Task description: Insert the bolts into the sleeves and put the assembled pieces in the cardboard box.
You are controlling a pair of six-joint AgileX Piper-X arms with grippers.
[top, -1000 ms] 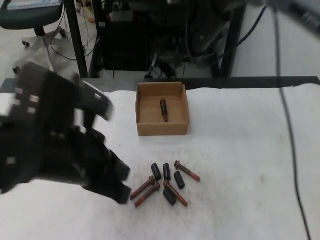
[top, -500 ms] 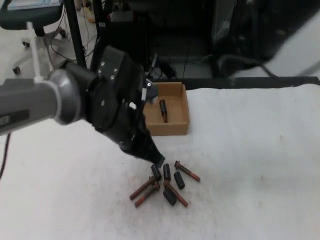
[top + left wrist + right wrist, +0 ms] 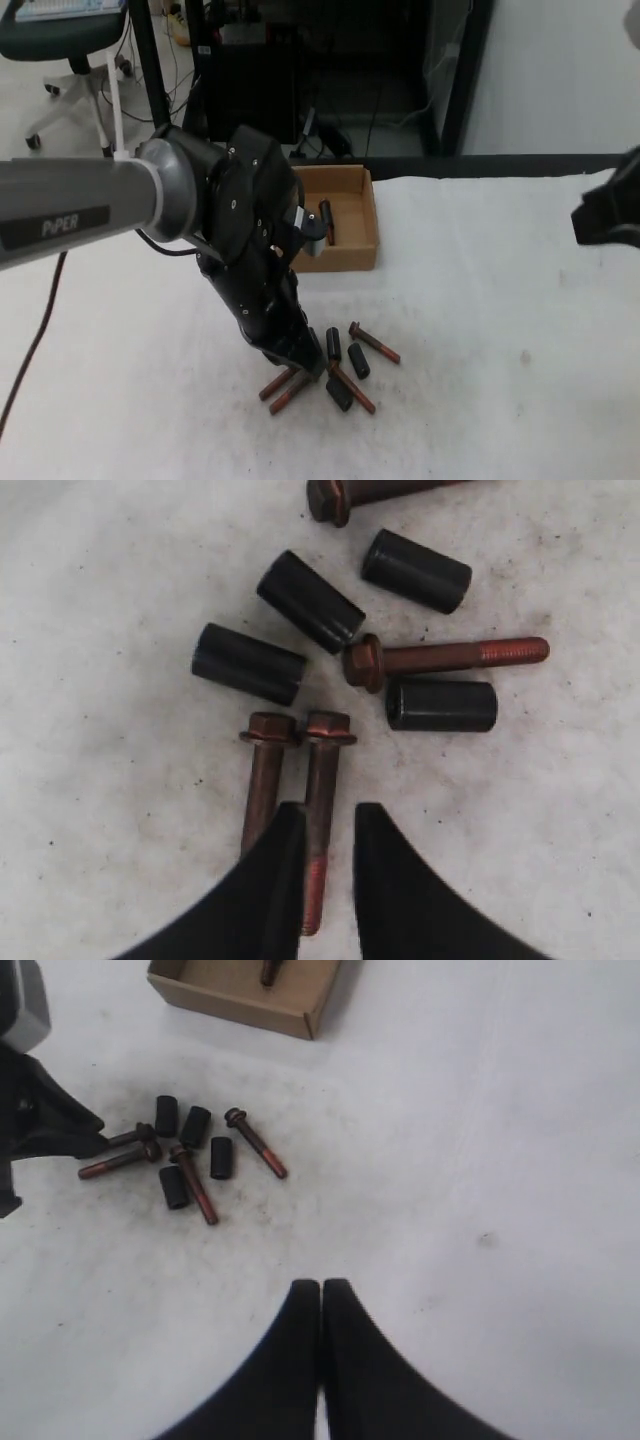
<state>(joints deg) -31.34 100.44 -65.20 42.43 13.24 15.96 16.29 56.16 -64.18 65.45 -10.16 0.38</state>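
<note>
Left jaws lower now, over bolts [image 3: 322, 770]

An assembled piece [image 3: 327, 222] lies in the cardboard box [image 3: 340, 258]. In front of the box, four sleeves [image 3: 358, 360] and four bolts [image 3: 375, 342] lie clustered on the bench [image 3: 500, 350]. The left gripper [image 3: 325, 815] stands front-left of the box, over the cluster's two leftmost bolts.

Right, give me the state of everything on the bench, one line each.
Four copper-coloured metal bolts, loose, lying flat, unsleeved.
Four black cylindrical sleeves, lying flat, empty.
Brown cardboard box, open-topped, one assembled piece inside.
Left claw, open over one bolt.
Right claw, shut, empty.
</note>
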